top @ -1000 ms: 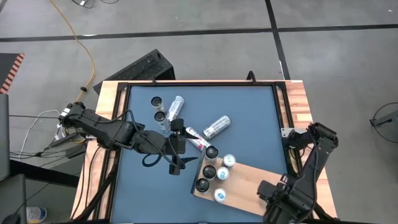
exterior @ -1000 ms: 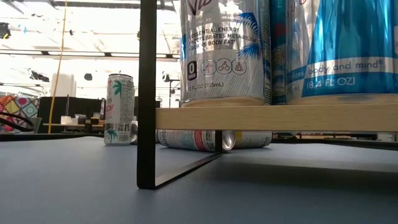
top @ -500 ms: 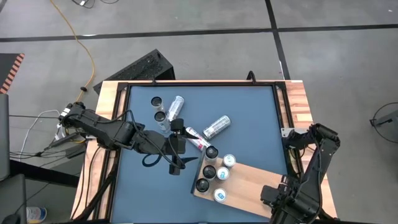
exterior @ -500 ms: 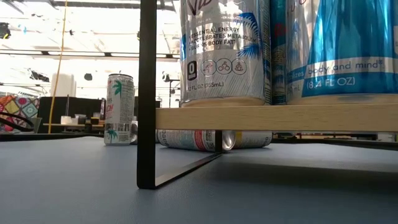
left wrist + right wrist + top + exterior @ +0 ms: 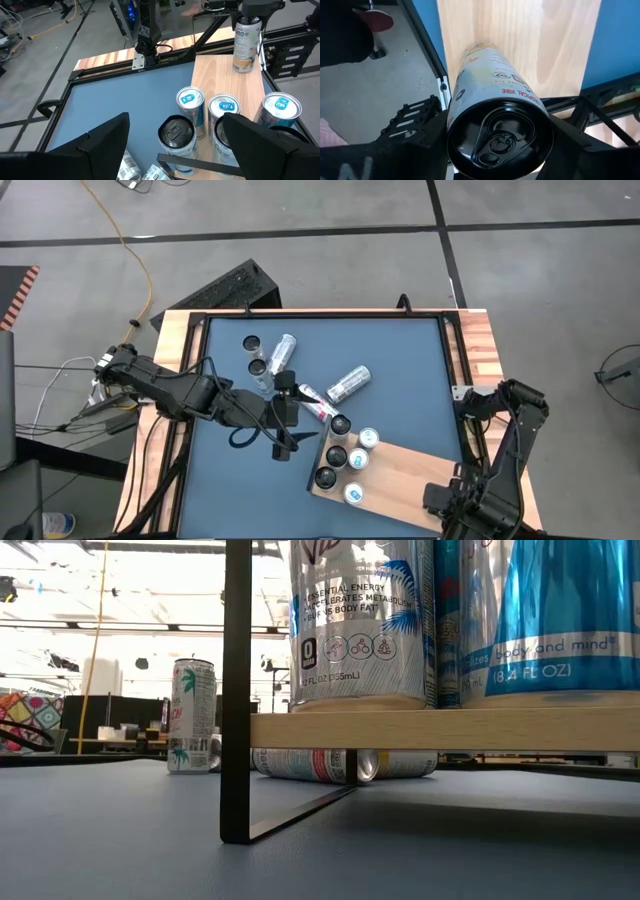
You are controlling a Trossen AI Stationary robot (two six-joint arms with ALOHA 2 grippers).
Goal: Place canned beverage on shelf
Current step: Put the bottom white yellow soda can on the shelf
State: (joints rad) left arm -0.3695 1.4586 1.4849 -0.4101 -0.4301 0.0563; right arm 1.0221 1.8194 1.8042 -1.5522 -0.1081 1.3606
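Robot arms work from opposite sides of a blue-grey table (image 5: 400,350). From above, the right arm folds down at the table's near right corner, its right gripper (image 5: 495,135) poised over the near right end of the shelf (image 5: 410,475). Its dark fingers (image 5: 415,130) flank a canned beverage (image 5: 497,115), a silver can with a black top, standing upright on the light wood. Whether the pads press the can or stand just clear cannot be told. The left arm stretches across the table's left side, and the left gripper (image 5: 175,145) hangs with its fingers spread wide and nothing between them, just before the shelf's left end. Six cans (image 5: 347,458) stand upright in a cluster on that end. Three lying cans rest on their sides on the tabletop, their long axes slanting.
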